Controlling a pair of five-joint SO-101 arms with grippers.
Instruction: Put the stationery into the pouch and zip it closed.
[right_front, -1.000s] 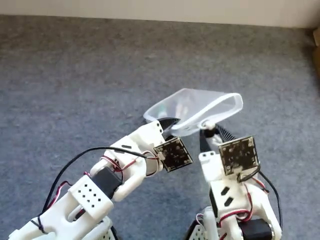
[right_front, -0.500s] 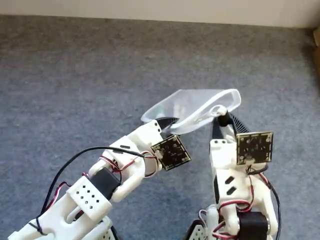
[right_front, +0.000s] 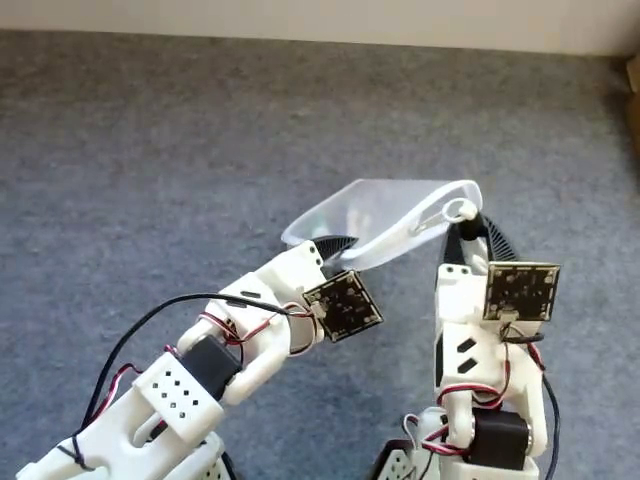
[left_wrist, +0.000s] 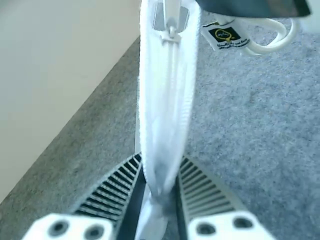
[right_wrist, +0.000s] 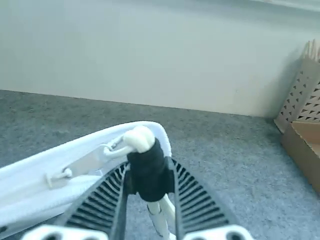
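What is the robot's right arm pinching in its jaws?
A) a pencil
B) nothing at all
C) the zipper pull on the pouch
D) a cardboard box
C: in the right wrist view the right arm's jaws are closed on the black-and-white zipper pull at the end of the clear white pouch.

An office-like indoor room: grey carpet (right_front: 140, 140) meets a plain pale wall (right_wrist: 150, 50), cardboard box (right_wrist: 305, 135) alongside.
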